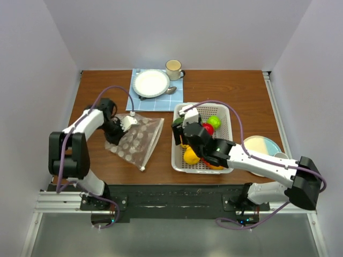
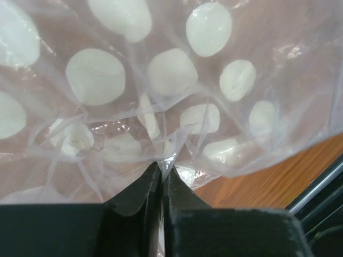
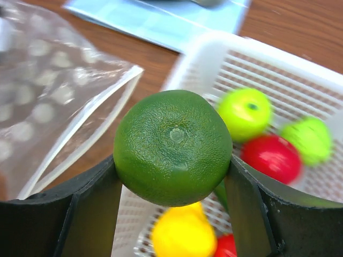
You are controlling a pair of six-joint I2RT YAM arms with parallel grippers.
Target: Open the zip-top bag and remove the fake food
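The clear dotted zip-top bag (image 1: 138,140) lies on the table left of the white basket (image 1: 228,115); it fills the left wrist view (image 2: 161,80). My left gripper (image 1: 122,127) is shut on the bag's plastic at its far left end (image 2: 161,167). My right gripper (image 1: 179,128) is shut on a dark green round fruit (image 3: 172,147) and holds it over the basket's left rim (image 3: 185,64). In the basket lie green apples (image 1: 214,121), a red piece (image 1: 208,128), a yellow piece (image 1: 191,156) and an orange piece. The bag's open mouth (image 3: 86,123) faces the basket.
A white plate (image 1: 151,83) and spoon rest on a blue cloth (image 1: 177,99) at the back, with a mug (image 1: 173,67) beside them. A pale yellow plate (image 1: 265,144) sits right of the basket. Walls close in on left and right.
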